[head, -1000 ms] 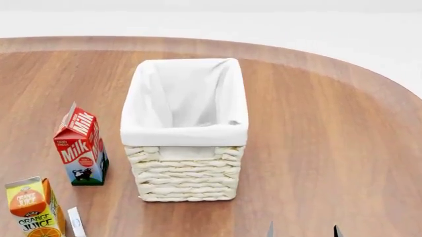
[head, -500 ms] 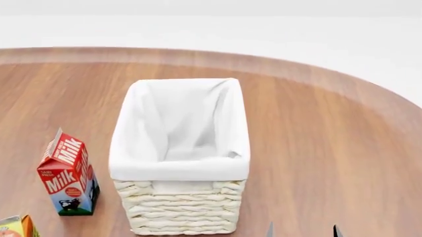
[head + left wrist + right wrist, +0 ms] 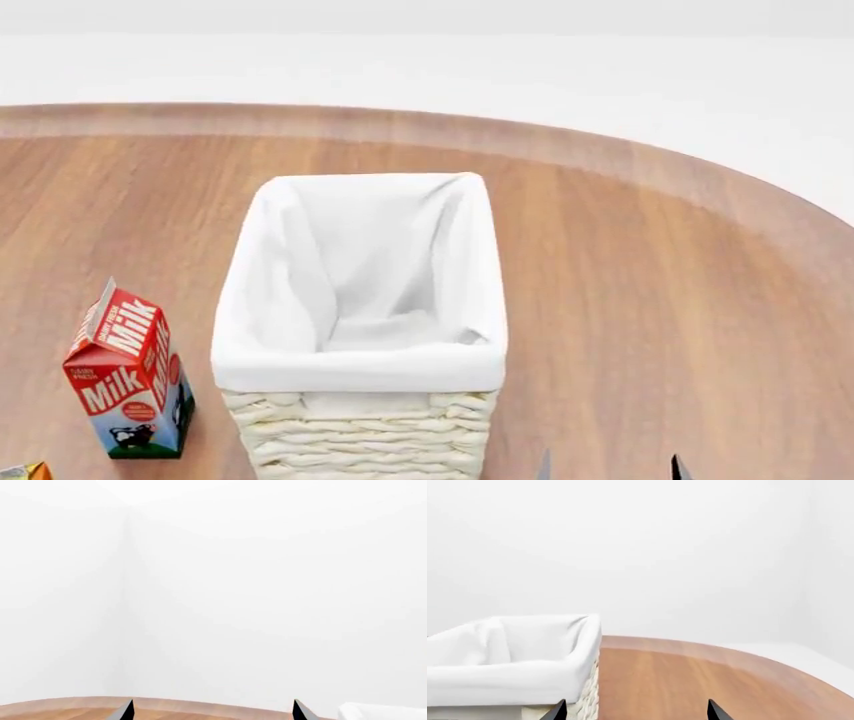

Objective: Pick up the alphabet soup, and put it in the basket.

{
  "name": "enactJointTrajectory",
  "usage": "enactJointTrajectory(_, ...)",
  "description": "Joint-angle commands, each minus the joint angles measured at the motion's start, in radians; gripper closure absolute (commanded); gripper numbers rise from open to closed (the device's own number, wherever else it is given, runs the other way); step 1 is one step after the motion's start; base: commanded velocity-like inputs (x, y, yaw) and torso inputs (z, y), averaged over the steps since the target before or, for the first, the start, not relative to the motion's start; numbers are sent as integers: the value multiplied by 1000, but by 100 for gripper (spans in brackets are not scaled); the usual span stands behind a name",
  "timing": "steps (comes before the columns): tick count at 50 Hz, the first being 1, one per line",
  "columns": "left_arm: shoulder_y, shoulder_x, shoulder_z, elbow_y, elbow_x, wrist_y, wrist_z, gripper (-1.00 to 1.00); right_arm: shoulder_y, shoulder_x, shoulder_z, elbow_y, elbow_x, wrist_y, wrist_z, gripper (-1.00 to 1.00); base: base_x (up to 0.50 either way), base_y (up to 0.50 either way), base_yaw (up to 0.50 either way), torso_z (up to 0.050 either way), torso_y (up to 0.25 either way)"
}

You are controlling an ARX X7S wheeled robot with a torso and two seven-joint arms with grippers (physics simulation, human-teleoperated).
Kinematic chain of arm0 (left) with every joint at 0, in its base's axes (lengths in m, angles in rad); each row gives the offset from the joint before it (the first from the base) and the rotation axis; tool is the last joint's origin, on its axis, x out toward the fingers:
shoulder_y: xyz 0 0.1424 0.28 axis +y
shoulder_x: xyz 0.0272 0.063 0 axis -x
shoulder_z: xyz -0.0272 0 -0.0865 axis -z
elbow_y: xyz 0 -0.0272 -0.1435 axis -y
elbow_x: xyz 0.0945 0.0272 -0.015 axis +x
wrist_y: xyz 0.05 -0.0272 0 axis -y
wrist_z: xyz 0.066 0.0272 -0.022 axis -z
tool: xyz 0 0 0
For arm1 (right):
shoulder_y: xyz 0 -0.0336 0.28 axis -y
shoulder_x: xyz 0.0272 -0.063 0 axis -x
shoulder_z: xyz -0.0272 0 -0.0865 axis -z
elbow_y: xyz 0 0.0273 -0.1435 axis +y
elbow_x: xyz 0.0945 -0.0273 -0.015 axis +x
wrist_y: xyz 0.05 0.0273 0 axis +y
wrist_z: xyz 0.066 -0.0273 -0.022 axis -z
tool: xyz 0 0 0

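**Operator:** What is in front of me, from left to right?

**Describer:** In your head view, at about eight o'clock, a sliver of an orange carton [image 3: 24, 471] pokes up from the lower edge. Just right of it, still near eight o'clock, a red, white and blue milk carton [image 3: 127, 375] stands upright on the wooden table [image 3: 667, 300]. At centre, running from six o'clock up towards the middle, sits the basket [image 3: 360, 435], cream wicker with a white cloth lining [image 3: 367, 270] folded over its rim. You can see down into it, and only the lining shows inside. The milk carton stands beside the basket's left wall, apart from it.

**Operator:** And my grippers?

**Describer:** At about five o'clock in your head view, two thin dark tips of your right gripper [image 3: 610, 468] rise from the lower edge, set apart, with bare table between them. Your right wrist view shows the same spread tips [image 3: 634, 709], the basket's near corner beside one of them. Your left gripper [image 3: 211, 710] appears only in the left wrist view, its tips likewise held apart with nothing between them, facing a white wall over the table's far edge.

**Operator:** Where is the alphabet soup?

**Describer:** You have no view that shows it, so I cannot tell.
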Motion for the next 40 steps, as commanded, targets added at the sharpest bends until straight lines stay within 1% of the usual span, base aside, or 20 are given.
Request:
enactJointTrajectory(1, -2, -3, 3, -2, 1, -2, -4, -100, -15, 35, 3, -24, 34, -7, -31, -100, 0, 0, 0, 0, 0)
enactJointTrajectory(11, -4, -8, 5, -5, -2, -4, -7, -100, -7, 78, -26, -11, 33, 8, -85, -100, 0, 0, 0, 0, 0)
enactJointTrajectory(22, -10, -8, 15, -10, 10, -14, -9, -100, -14, 138, -70, -18, 143, 4, -234, -100, 0, 0, 0, 0, 0)
enactJointTrajectory(40, -7, -13, 21, -10, 11, -12, -15, -100, -73, 231, -176, -95, 225, -14, -442, -100, 0, 0, 0, 0, 0)
